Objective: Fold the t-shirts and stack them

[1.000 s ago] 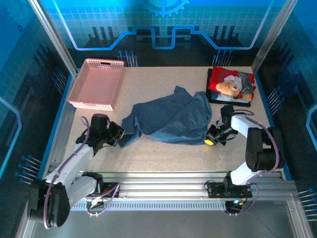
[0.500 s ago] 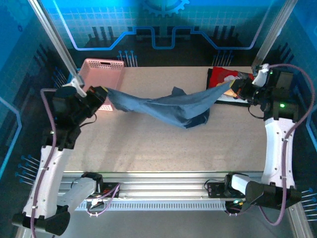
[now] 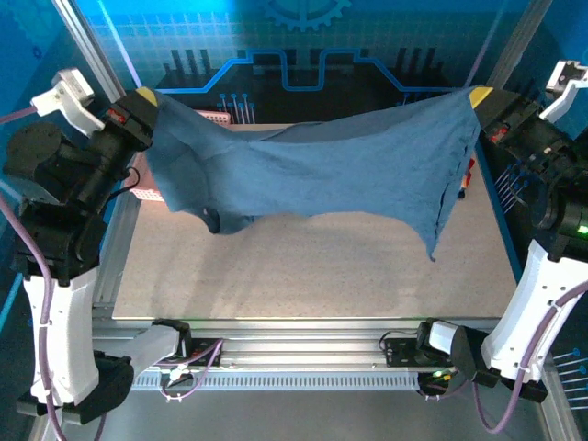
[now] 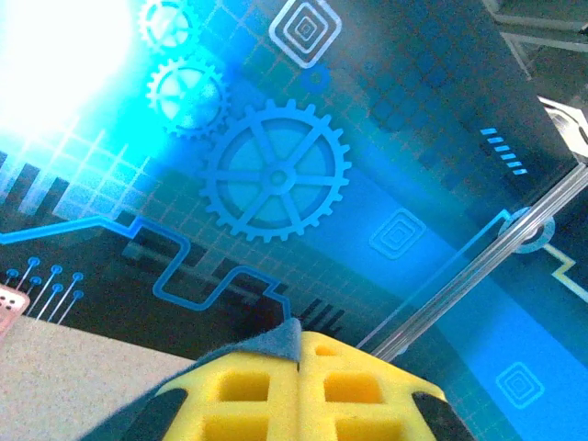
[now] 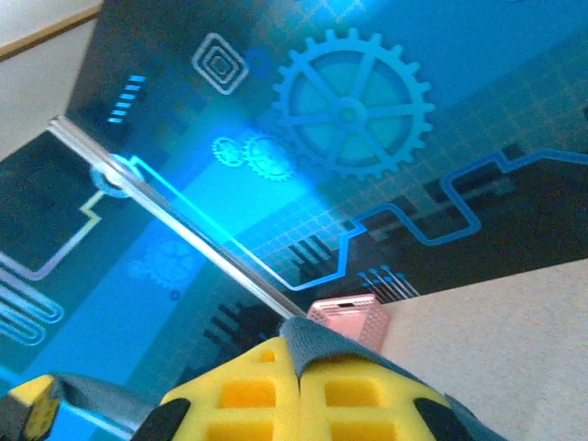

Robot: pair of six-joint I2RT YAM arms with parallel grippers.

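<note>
Blue-lit panels with gear and circuit prints walled the cell [image 3: 303, 55] on the far side and both flanks. The pale speckled desk [image 3: 322, 266] lay bare across its near and middle stretch.

The slate-blue t-shirt [image 3: 340, 165] hung in the air above the desk, well clear of it, strung between the two arms with its long axis running left to right. Each arm held one top corner, so neither was nearer. The cloth fell down and toward the near side from both grips. It sagged in the middle. On the right a long tail dropped lowest, and on the left a bunched fold hung under the span. In my judgement the coming move was to lay it flat, which depended on both arms coming down together and keeping that left-right line taut.

The left jaws were raised at the far left and pinched shut on the shirt's corner. The left wrist view showed a fold of blue cloth nipped between the yellow pads [image 4: 358, 386]. The right jaws, raised at the far right, gripped the other corner the same way between their pads [image 5: 248, 395].

The pink basket [image 3: 147, 193] sat at the far left, mostly hidden behind the cloth. A red sliver of the teddy-bear t-shirt [image 3: 469, 175] showed at the far right, behind the hanging hem.
</note>
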